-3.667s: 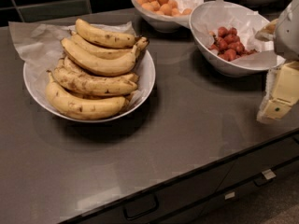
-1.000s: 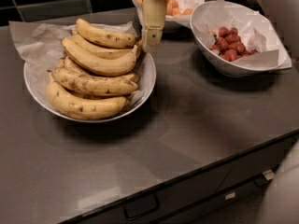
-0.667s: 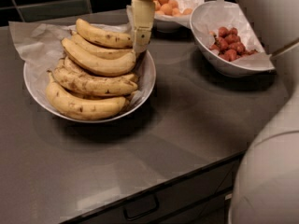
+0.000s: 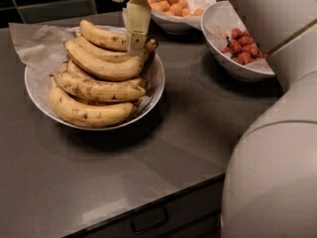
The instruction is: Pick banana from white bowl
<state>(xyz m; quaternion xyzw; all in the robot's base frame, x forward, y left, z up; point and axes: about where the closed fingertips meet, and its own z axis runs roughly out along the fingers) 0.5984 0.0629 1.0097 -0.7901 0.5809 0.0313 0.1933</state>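
The wide white bowl (image 4: pixel 155 86), lined with crinkled white paper (image 4: pixel 35 44), sits at the left of the dark counter and holds several bananas in a pile. The banana (image 4: pixel 103 35), plump, curved and yellow with a few specks, lies on top at the back. Below it lie a longer, paler banana (image 4: pixel 99 63) and brown-streaked ones. My gripper (image 4: pixel 135 42) reaches down from the top edge. Its cream tip is at the right end of the top banana, near the dark stems, touching or just above them.
A white bowl with orange balls (image 4: pixel 174 5) stands behind the gripper. A deeper white bowl with red fruits (image 4: pixel 238 47) stands at the right. My arm's pale body (image 4: pixel 277 152) fills the right side. The counter's front edge with a drawer handle (image 4: pixel 148 220) lies below.
The gripper came in from the right side of the counter, moved left over the white bowl, and now sits at the right end of the top banana. The bananas have not moved.
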